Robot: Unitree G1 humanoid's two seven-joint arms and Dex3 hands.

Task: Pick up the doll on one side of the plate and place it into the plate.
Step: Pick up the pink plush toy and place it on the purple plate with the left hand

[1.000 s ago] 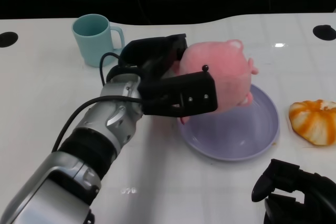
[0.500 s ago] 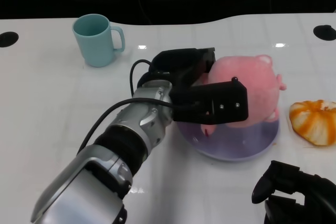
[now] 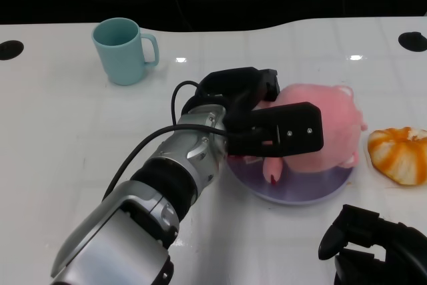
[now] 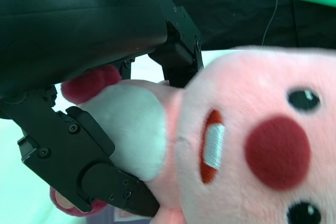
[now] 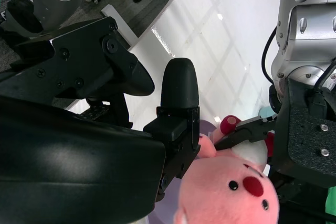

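A pink plush doll sits over the lavender plate at the table's centre right, and my left hand grips it from the left side. The left wrist view shows the doll's face up close, with black fingers wrapped round its body. My right hand lies at the lower right near the table's front edge, holding nothing, its fingers curled in. The right wrist view also shows the doll beyond that hand's fingers.
A teal mug stands at the back left. An orange pumpkin-like toy lies right of the plate. Black round marks sit at the far left and far right edges of the white table.
My left hand has carried the doll to the right and lowered it onto the plate. The right hand has stayed put.
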